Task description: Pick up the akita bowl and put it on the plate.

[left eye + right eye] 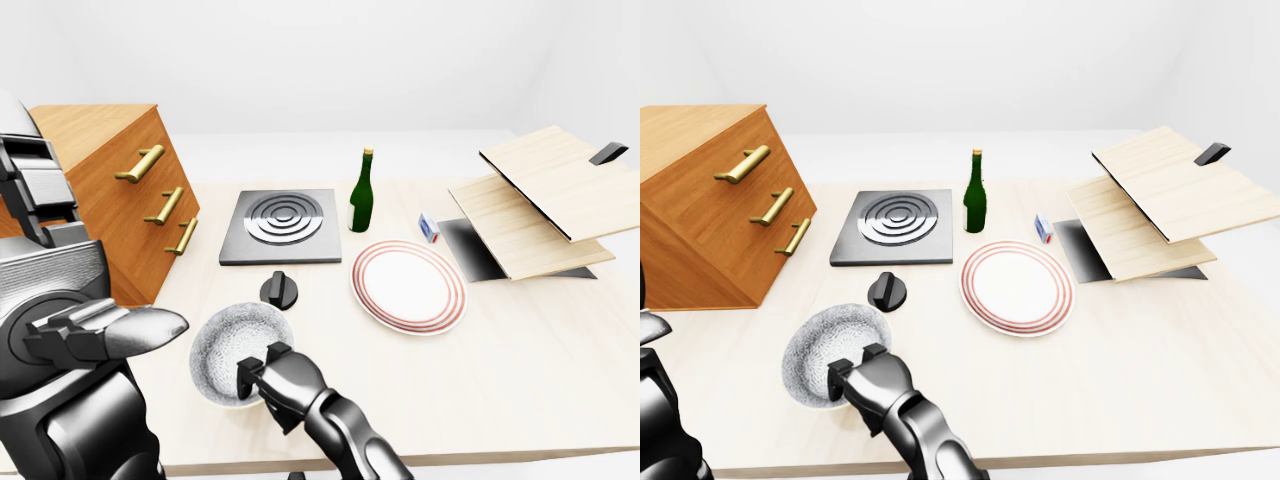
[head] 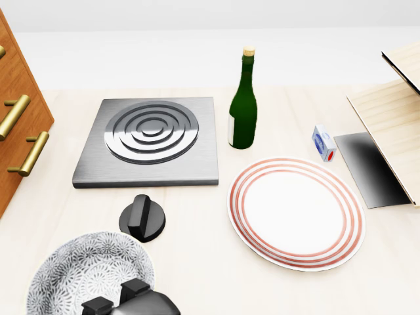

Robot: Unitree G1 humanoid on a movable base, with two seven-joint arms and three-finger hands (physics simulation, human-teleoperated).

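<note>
The akita bowl (image 2: 85, 269), white with a fine grey pattern, sits on the pale table at the bottom left of the head view. My right hand (image 2: 118, 298) is at its near rim, dark fingers (image 1: 258, 372) curled over the edge and shut on it. The plate (image 2: 295, 211), white with red rings, lies flat to the right of the bowl, with bare table between them. My left hand (image 1: 120, 335) hangs open at the left of the left-eye view, beside the bowl and holding nothing.
A black knob (image 2: 142, 218) lies just above the bowl. Beyond it are a steel burner plate (image 2: 151, 141) and an upright green bottle (image 2: 243, 108). A small blue-white box (image 2: 323, 143) stands behind the plate, and leaning wooden boards (image 1: 540, 200) stand to its right. A wooden drawer cabinet (image 1: 120, 200) is at left.
</note>
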